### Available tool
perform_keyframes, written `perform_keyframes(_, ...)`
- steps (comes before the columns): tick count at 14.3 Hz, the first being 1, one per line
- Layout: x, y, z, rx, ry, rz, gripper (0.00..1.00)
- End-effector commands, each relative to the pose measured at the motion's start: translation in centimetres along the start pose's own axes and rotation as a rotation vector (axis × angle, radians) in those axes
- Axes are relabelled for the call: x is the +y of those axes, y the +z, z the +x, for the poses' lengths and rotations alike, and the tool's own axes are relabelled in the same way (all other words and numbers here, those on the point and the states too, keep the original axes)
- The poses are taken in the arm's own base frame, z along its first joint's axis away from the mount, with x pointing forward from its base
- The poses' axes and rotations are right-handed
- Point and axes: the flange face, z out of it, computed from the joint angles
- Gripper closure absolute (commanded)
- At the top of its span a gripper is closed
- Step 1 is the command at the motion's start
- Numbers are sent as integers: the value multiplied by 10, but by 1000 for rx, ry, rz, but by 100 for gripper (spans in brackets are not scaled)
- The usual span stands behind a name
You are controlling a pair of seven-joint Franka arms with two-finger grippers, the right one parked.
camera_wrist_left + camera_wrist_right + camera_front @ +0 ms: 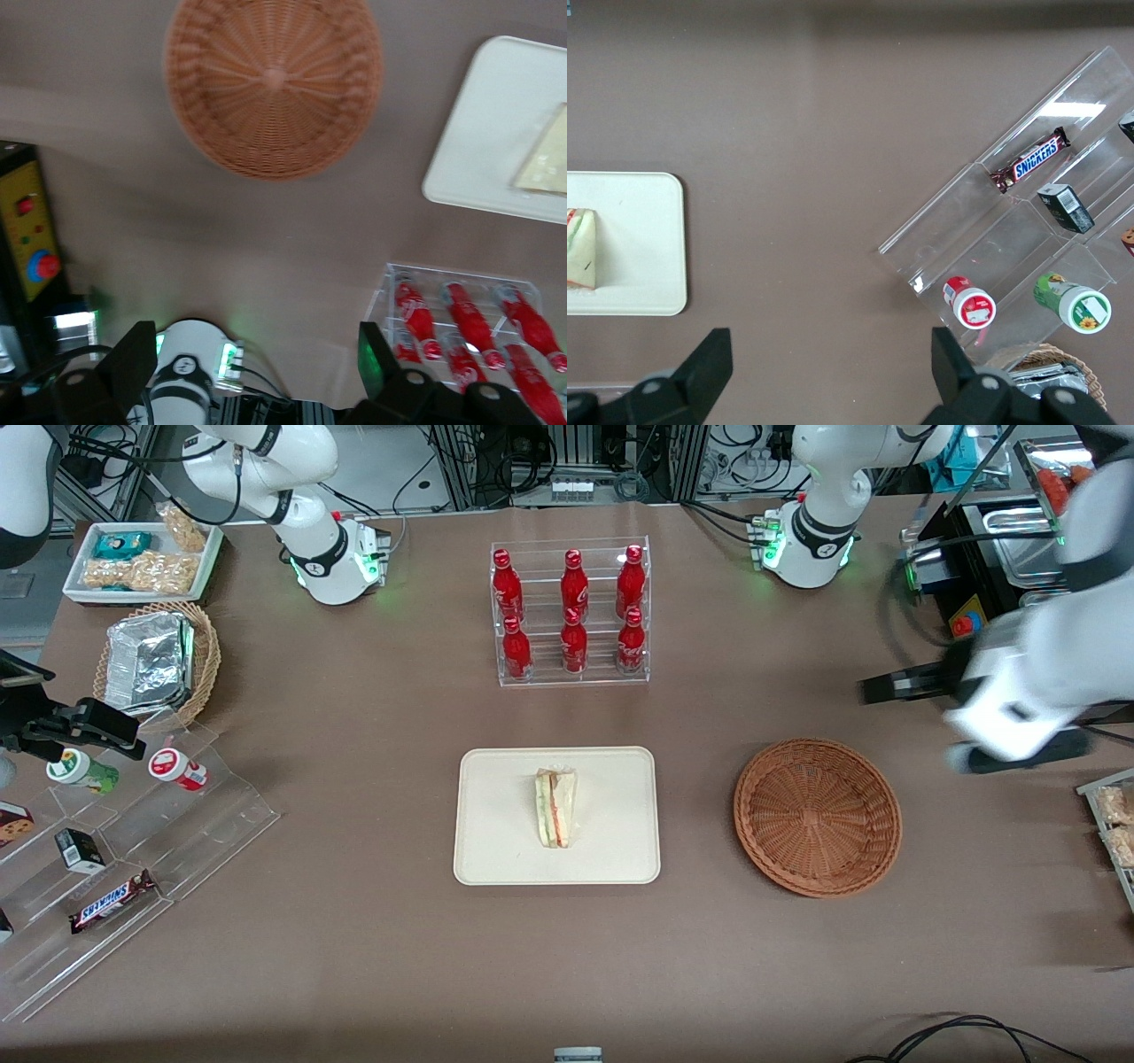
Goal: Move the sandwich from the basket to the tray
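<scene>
The sandwich, a wrapped wedge of white bread with red and green filling, lies in the middle of the cream tray. The reddish-brown wicker basket stands beside the tray toward the working arm's end, with nothing in it. My left gripper hangs above the table, farther from the front camera than the basket and apart from it. It is open, its fingers spread wide with nothing between them. The left wrist view shows the gripper, the basket, the tray and an edge of the sandwich.
A clear rack of red bottles stands farther back than the tray. Toward the parked arm's end are a stepped acrylic display with snacks, a pale basket with a foil container and a white snack tray. A control box sits near my arm.
</scene>
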Motion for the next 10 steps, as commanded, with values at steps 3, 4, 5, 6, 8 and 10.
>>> perform_keyframes(3,-24,14,-37,61,53,52,0)
perform_keyframes(4,-37,10,-47,89,56,45,0)
perform_keyframes(5,-45,7,-56,115,55,45,0)
perform_keyframes(6,-42,3,-73,140,62,58,0)
perform_keyframes(8,-35,-2,-91,219,72,63,0)
perform_keyframes(10,-38,-4,-104,229,60,66,0)
